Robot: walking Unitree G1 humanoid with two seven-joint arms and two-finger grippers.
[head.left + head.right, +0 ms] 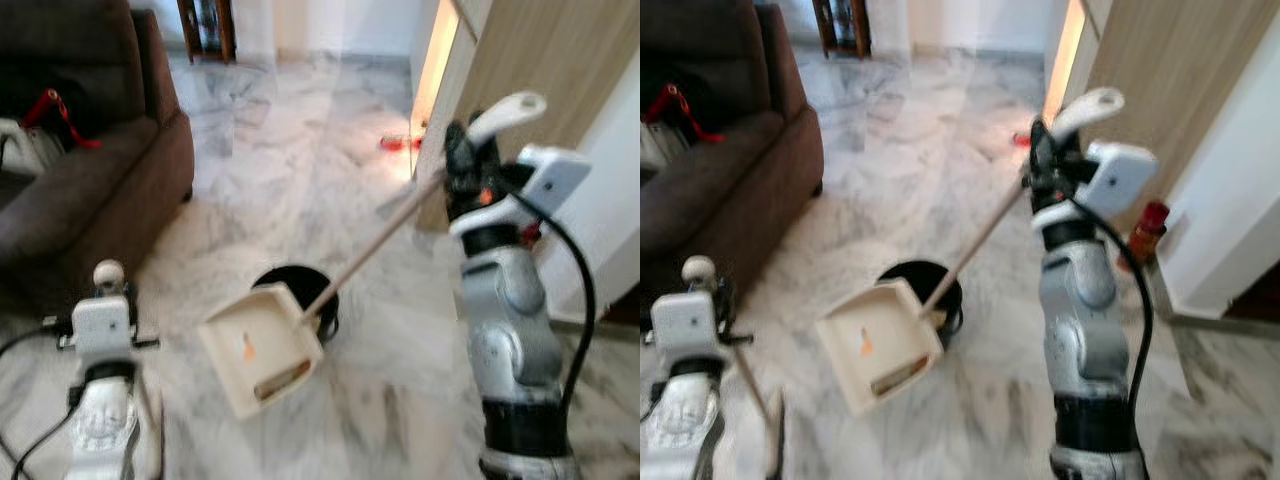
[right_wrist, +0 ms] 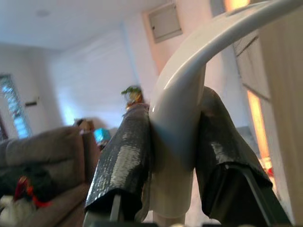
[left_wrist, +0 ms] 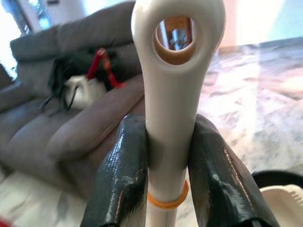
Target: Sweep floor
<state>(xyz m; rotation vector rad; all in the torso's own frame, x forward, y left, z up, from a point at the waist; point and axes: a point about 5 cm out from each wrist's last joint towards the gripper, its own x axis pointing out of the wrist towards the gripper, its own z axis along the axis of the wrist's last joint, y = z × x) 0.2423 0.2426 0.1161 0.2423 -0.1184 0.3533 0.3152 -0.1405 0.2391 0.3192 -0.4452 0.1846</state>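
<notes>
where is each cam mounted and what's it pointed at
Left eye view: on the head, facing forward and down at the marble floor, dustpan and black bin; both silver arms show.
Right eye view: the other eye, same scene, with the right gripper on the dustpan handle.
Left wrist view: looks along the left gripper, clamped on the broom handle, toward the sofa.
Right wrist view: looks along its fingers, toward a far wall.
Shared: the sofa and floor.
</notes>
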